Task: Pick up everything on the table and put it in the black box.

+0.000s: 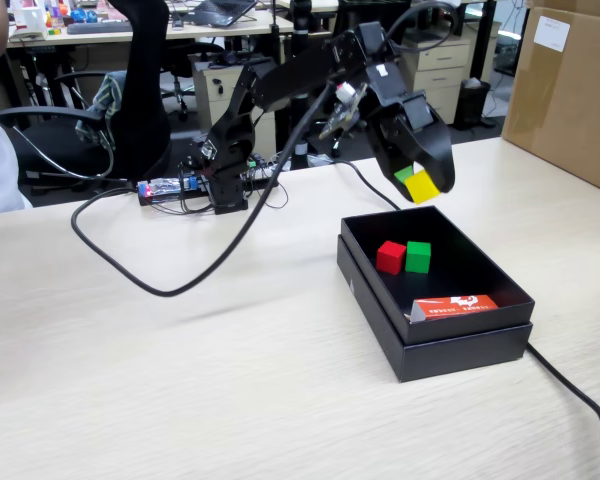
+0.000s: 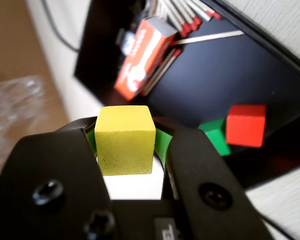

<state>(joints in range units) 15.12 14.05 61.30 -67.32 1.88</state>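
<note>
Pincer grips yellow cube — above box.

The room around me is evenly and brightly lit, seemingly from overhead, and in the fixed view the pale surface shows only soft, faint shadows beside the black box and under the cable. That view is fairly sharp, with mild softness in the far office background and no strong glare. From my wrist, focus falls on the yellow cube between my jaws, its grainy faces crisp. Everything beyond is blurred: the red cube, the green cube, the matchbox. My own housing in the foreground sits dark and underexposed, and a white patch below the cube is blown out.
</note>
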